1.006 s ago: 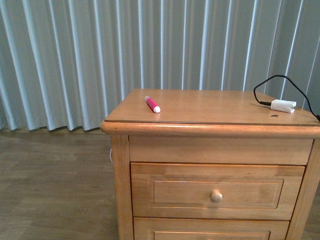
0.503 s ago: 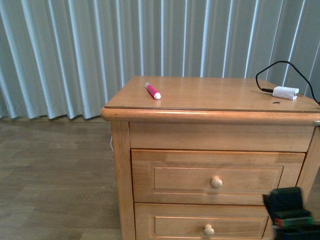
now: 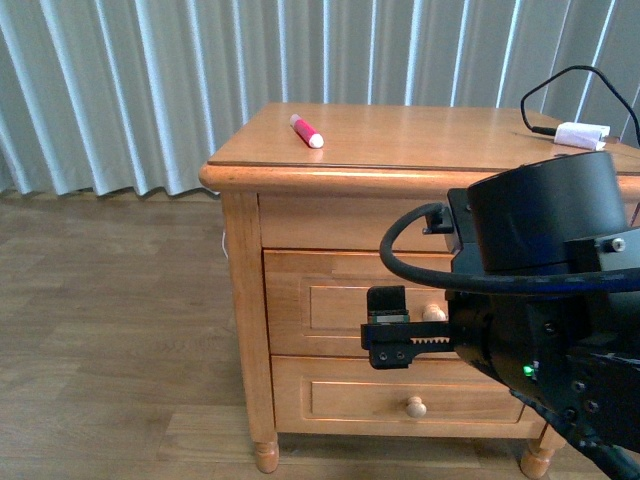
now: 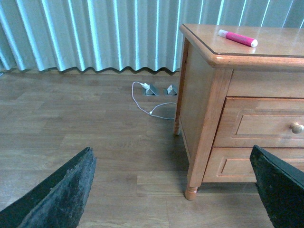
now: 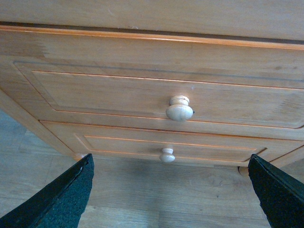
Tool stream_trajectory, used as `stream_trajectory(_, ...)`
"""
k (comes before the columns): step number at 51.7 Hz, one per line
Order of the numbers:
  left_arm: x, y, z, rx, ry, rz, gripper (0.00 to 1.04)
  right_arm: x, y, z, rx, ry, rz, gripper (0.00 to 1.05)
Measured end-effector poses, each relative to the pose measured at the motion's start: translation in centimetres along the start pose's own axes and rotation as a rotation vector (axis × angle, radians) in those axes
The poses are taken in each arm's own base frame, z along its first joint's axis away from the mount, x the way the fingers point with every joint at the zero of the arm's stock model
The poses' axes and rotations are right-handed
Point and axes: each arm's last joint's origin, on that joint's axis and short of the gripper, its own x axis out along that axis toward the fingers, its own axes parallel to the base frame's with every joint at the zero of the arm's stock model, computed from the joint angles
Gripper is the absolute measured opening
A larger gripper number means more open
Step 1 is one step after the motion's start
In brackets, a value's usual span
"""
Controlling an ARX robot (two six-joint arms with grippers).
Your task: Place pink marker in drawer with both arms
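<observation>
**A:** Where is the pink marker (image 3: 306, 131) lying?

**B:** It is lying on top of the nightstand (image 3: 420, 160), toward the left side, with its white end pointing nearer.

**A:** And the drawer (image 3: 325, 305)?

**B:** It is sitting shut just below. The right gripper (image 3: 392, 328) is hovering in front of it, fingers standing wide apart and facing the knob (image 5: 179, 108) without touching it.

**A:** The left gripper (image 4: 171, 149)?

**B:** It is hanging over the floor, left of the nightstand, fingers also wide apart and holding nothing. A white adapter (image 3: 582, 135) is resting at the far right.
</observation>
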Motion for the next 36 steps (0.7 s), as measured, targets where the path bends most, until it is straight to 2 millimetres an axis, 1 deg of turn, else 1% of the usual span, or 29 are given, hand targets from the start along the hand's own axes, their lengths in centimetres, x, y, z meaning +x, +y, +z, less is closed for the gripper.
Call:
stream_trajectory(1, 0.0, 0.0, 0.0, 0.000, 0.000, 0.000, 0.98, 0.4, 0.2, -0.1, 0.004, 0.000, 0.001, 0.96)
stream_trajectory(8, 0.0, 0.0, 0.0, 0.000, 0.000, 0.000, 0.98, 1.8, 0.6, -0.4, 0.013, -0.010, 0.002, 0.96)
stream_trajectory(15, 0.0, 0.0, 0.0, 0.000, 0.000, 0.000, 0.98, 3.1, 1.0, -0.2, 0.020, -0.041, 0.011, 0.96)
stream_trajectory(26, 0.0, 0.0, 0.0, 0.000, 0.000, 0.000, 0.98, 5.0, 1.2, 0.1, 0.022, -0.056, 0.017, 0.96)
stream_trajectory(36, 0.0, 0.0, 0.0, 0.000, 0.000, 0.000, 0.98, 6.3, 1.1, 0.2, 0.020, -0.067, 0.002, 0.96)
